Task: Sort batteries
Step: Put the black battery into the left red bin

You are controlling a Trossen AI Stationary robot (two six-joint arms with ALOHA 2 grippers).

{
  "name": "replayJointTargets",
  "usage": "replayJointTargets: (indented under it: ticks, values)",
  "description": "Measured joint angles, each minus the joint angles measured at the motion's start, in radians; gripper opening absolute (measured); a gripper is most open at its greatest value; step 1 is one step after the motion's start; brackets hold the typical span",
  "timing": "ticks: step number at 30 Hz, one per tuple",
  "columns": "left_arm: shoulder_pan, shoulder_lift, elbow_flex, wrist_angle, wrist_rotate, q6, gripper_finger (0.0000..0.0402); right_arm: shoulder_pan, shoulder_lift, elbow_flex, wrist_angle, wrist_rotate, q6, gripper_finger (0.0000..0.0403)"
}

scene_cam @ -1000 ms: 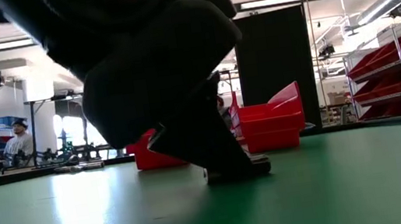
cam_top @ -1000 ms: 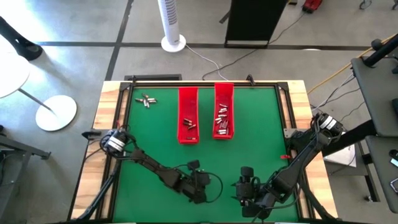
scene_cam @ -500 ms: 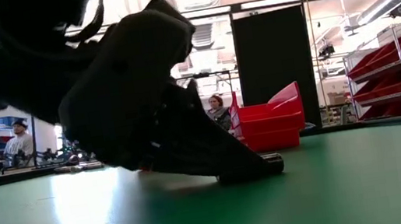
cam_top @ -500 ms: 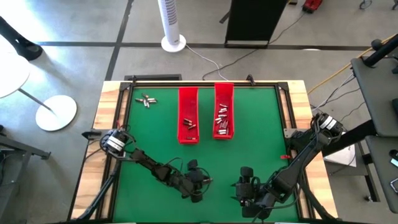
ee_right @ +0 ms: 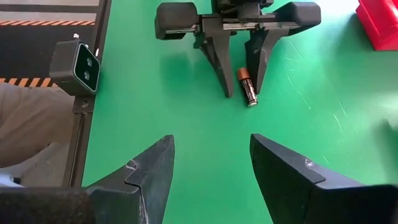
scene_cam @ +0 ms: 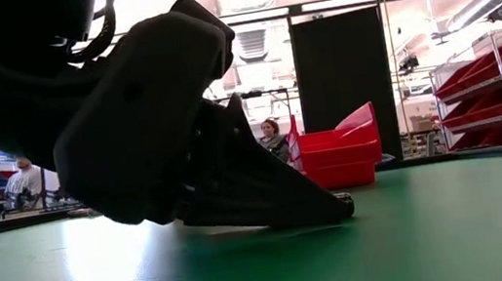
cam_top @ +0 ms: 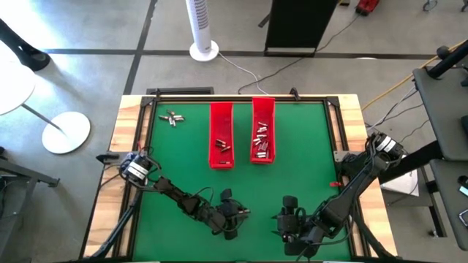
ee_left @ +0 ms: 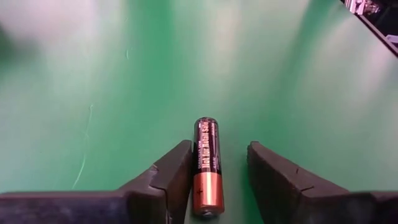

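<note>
A black and copper battery (ee_left: 206, 165) lies on the green table (cam_top: 307, 175) near its front edge, between the spread fingers of my left gripper (ee_left: 219, 148). It is close to one finger (ee_left: 177, 171) and apart from the other (ee_left: 273, 177). The right wrist view shows the same battery (ee_right: 247, 86) there. My left gripper (cam_top: 238, 213) slants low over the mat. My right gripper (ee_right: 211, 146) hangs open above the table to the right of it, holding nothing. More batteries lie in two red trays (cam_top: 221, 135), (cam_top: 263, 130). My left gripper stands open around the battery, which lies flat on the table along the fingers, copper end (ee_left: 205, 196) toward the wrist. Whether the nearer finger touches the battery's side, I cannot tell.
A few loose batteries (cam_top: 172, 117) lie at the table's far left corner. The two red trays stand side by side at the far middle. Bare green mat spreads between the trays and both grippers. A person (scene_cam: 270, 138) sits in the room beyond the table.
My left gripper has sunk toward the table and tipped from a steep slant to a shallow one. The battery at its fingertips has stayed on the mat and slid a little toward the table's right edge.
</note>
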Motion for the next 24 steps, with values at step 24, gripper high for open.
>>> replayJointTargets:
  ticks: [24]
  values:
    - [0.027,-0.365,0.014,-0.555,-0.037,0.108,0.0030,-0.055,0.000,0.018,0.003,0.034,-0.133,0.0203]
